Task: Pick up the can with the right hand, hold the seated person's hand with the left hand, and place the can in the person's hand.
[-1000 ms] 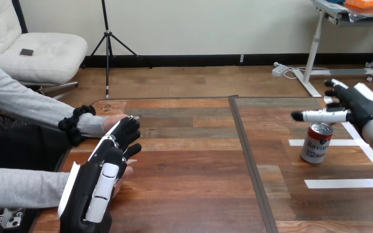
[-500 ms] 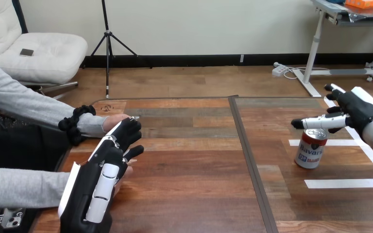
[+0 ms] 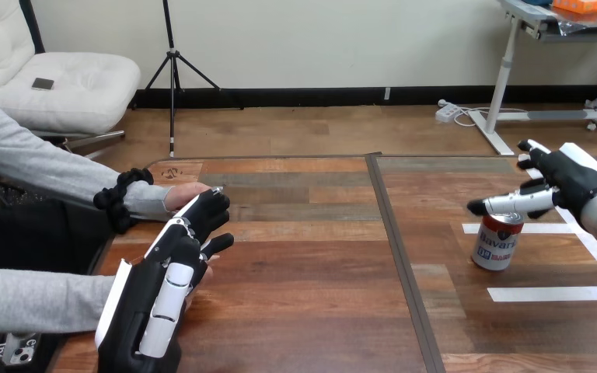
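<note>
A red, white and blue can (image 3: 497, 244) stands upright on the right half of the table. My right hand (image 3: 569, 179) hovers just behind and to the right of it, open, with the thumb (image 3: 509, 203) reaching out over the can's top rim. My left hand (image 3: 165, 281) is at the table's left edge, its back towards me. It lies over the person's nearer hand (image 3: 204, 273), which peeks out from under it. The person's farther hand (image 3: 180, 194) rests on the table just behind my left hand.
White tape strips (image 3: 553, 294) mark the table around the can. A dark seam (image 3: 404, 264) runs front to back between the table's two halves. The person's grey sleeves (image 3: 39, 167) come in from the left edge.
The can has shifted a little to the left and nearer. My right hand has come down and left, bringing its thumb over the can's top. My left hand has edged slightly right.
</note>
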